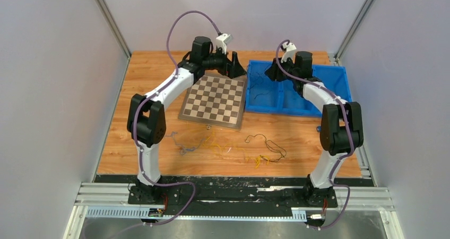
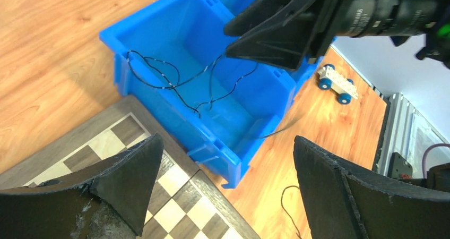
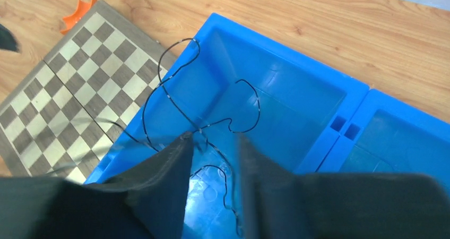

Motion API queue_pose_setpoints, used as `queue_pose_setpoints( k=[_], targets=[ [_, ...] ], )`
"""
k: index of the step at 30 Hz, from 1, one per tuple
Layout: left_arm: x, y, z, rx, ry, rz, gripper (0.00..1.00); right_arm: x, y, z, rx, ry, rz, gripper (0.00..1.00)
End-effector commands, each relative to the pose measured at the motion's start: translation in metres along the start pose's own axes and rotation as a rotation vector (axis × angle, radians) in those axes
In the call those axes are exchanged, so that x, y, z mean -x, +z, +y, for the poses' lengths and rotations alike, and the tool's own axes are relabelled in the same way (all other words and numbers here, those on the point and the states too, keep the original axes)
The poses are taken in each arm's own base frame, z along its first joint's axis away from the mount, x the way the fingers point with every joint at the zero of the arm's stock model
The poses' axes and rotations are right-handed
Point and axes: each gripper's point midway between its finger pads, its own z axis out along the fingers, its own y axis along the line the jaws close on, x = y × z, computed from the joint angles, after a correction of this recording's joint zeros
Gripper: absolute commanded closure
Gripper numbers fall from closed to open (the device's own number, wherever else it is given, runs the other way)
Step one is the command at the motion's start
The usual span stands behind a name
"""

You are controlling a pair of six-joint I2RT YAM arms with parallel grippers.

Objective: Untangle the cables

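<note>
A thin black cable (image 1: 260,93) lies in loops in the left compartment of the blue bin (image 1: 339,77). It also shows in the left wrist view (image 2: 175,82) and in the right wrist view (image 3: 249,109), where part of it drapes over the bin's left wall. My right gripper (image 1: 269,73) hangs over that compartment. Its jaws (image 3: 214,138) stand a little apart, and the cable touches the left fingertip (image 3: 183,143). My left gripper (image 1: 236,69) is wide open and empty (image 2: 227,143) above the bin's corner. More cables lie on the near table: grey-purple (image 1: 180,143), yellow (image 1: 215,143) and black (image 1: 268,143).
A chessboard (image 1: 215,98) lies left of the bin, with an orange piece (image 3: 79,10) at its far corner. A small white and blue toy car (image 2: 336,83) sits on the table in front of the bin, near its right end. Grey walls close in on both sides.
</note>
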Motion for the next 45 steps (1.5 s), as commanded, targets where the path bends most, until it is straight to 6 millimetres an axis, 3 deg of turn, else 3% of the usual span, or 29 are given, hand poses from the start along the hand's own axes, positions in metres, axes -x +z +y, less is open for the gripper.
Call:
queue_pose_setpoints(
  k=[1, 4, 13, 19, 25, 26, 28, 30, 31, 32, 35, 36, 37, 41, 45],
  targets=[
    [0.026, -0.026, -0.027, -0.001, 0.086, -0.056, 0.00, 0.024, -0.010, 0.006, 0.002, -0.050, -0.020, 0.55],
    [0.024, -0.037, -0.030, 0.005, 0.070, -0.055, 0.00, 0.026, -0.023, 0.010, 0.008, -0.062, -0.004, 0.38],
    [0.024, -0.078, -0.022, 0.042, 0.023, -0.036, 0.00, 0.017, -0.063, 0.021, 0.078, -0.131, 0.111, 0.18],
    [0.024, -0.099, -0.021, 0.063, 0.041, -0.038, 0.00, 0.001, -0.069, 0.025, 0.122, -0.155, 0.207, 0.20],
    [0.023, -0.127, -0.029, 0.061, 0.093, 0.002, 0.00, 0.015, -0.066, 0.043, 0.208, -0.095, 0.219, 0.27],
    [0.019, -0.132, -0.027, 0.066, 0.154, 0.023, 0.00, 0.017, -0.071, 0.049, 0.231, -0.101, 0.219, 0.26],
    [-0.008, -0.152, -0.033, 0.074, 0.197, 0.120, 0.00, 0.023, -0.093, 0.071, 0.303, -0.138, 0.206, 0.26],
    [-0.024, -0.176, -0.045, 0.077, 0.257, 0.147, 0.00, 0.017, -0.117, 0.096, 0.381, -0.184, 0.220, 0.24],
    [-0.046, -0.183, -0.043, 0.072, 0.233, 0.176, 0.00, 0.009, -0.128, 0.107, 0.403, -0.207, 0.242, 0.23],
    [-0.049, -0.195, -0.052, 0.066, 0.271, 0.170, 0.00, -0.003, -0.138, 0.118, 0.426, -0.234, 0.275, 0.23],
    [-0.099, -0.212, -0.061, 0.039, 0.276, 0.232, 0.00, -0.050, -0.165, 0.138, 0.457, -0.275, 0.402, 0.22],
    [-0.105, -0.219, -0.067, 0.038, 0.315, 0.230, 0.00, -0.067, -0.173, 0.140, 0.461, -0.289, 0.442, 0.22],
    [-0.123, -0.221, -0.066, 0.041, 0.300, 0.257, 0.00, -0.086, -0.181, 0.140, 0.461, -0.315, 0.485, 0.22],
    [-0.151, -0.234, -0.074, 0.052, 0.308, 0.267, 0.00, -0.150, -0.207, 0.123, 0.415, -0.445, 0.633, 0.22],
    [-0.178, -0.240, -0.081, 0.013, 0.313, 0.304, 0.00, -0.194, -0.220, 0.106, 0.387, -0.469, 0.766, 0.22]
  ],
)
